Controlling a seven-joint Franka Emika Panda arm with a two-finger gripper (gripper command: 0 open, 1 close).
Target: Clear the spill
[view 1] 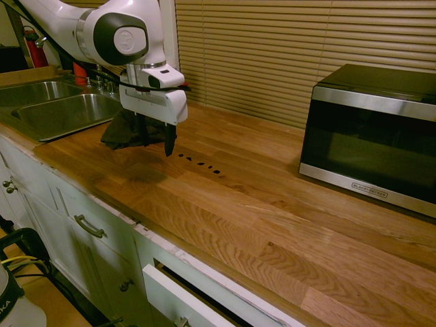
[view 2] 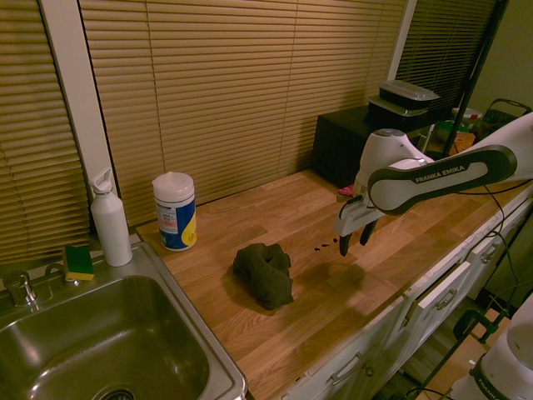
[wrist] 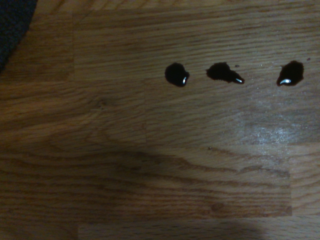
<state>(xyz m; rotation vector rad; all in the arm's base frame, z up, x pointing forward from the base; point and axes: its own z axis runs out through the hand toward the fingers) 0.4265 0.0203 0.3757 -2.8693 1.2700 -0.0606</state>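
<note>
The spill (view 1: 201, 163) is a short row of tiny dark blots on the light wooden countertop (view 1: 272, 225). It shows small in the second exterior view as the spill (view 2: 323, 246), and three glossy blots of the spill (wrist: 224, 73) show in the wrist view. A crumpled dark cloth (view 1: 121, 133) lies on the counter between the sink and the blots, also seen as the cloth (view 2: 265, 273). My gripper (view 1: 157, 141) hangs just above the counter between the cloth and the blots, open and holding nothing; the gripper (view 2: 356, 239) points straight down.
A steel sink (view 1: 61, 109) is set into the counter at one end, and a microwave (view 1: 371, 136) stands at the other. A wipes canister (view 2: 175, 210), a white bottle (view 2: 110, 221) and a sponge (view 2: 79, 261) stand near the blinds. A drawer (view 1: 184, 293) below is ajar.
</note>
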